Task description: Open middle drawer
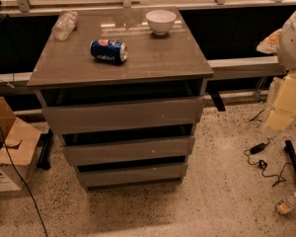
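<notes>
The middle drawer (128, 150) is a grey-brown flat front with no handle, second of three in the cabinet (121, 58). It sits between the taller, wider top drawer (121, 115) and the shorter, narrower bottom drawer (133, 174). A dark gap shows above each front. My gripper (281, 117) is at the lower end of the white and yellowish arm at the right edge. It hangs above the floor, well to the right of the drawers, and touches nothing.
On the cabinet top lie a blue soda can (108, 51) and a clear plastic bottle (65, 25), and a white bowl (161, 21) stands at the back. A cardboard box (10, 147) stands left. Cables (261, 157) and a small bottle (286, 204) lie on the floor right.
</notes>
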Motion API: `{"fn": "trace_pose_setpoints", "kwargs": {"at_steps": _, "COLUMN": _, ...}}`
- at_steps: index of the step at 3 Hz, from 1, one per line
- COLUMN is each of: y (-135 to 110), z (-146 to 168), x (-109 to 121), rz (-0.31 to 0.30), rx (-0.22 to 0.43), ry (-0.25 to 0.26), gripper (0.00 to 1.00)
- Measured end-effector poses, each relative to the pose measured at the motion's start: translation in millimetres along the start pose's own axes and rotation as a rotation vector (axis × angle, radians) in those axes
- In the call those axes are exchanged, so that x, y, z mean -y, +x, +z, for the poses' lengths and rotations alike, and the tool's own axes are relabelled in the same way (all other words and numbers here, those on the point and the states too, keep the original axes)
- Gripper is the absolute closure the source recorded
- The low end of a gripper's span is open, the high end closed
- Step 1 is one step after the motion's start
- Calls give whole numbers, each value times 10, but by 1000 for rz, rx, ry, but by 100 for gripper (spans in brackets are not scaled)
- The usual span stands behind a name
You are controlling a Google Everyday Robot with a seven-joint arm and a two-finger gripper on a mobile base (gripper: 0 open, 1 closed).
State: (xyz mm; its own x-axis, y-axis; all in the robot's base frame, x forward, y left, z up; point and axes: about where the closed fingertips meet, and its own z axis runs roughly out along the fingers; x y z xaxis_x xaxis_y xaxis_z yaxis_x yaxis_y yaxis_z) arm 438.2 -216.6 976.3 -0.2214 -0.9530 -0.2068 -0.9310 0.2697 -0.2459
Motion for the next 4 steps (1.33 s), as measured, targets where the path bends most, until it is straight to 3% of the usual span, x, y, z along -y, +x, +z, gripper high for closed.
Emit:
{"fn": "trace_pose_setpoints", "kwargs": {"at_steps": 1, "y": -8, "z": 23, "x": -7, "rz": -2, "rx": 7, "ry": 0, "gripper": 0}}
{"fn": "trace_pose_setpoints", "kwargs": {"at_steps": 2, "y": -65, "z": 189, "x": -62, "rz": -14, "rx": 53, "ry": -3, "gripper": 0}}
{"fn": "trace_pose_setpoints", "kwargs": {"at_steps": 3, "y": -117, "z": 493, "x": -118, "rz": 6, "rx": 153, "ry": -18, "gripper": 0}}
{"fn": "trace_pose_setpoints", "kwargs": {"at_steps": 4, "y": -183, "z": 904, "x": -45, "rz": 76, "rx": 309, "ry": -40, "gripper": 0}}
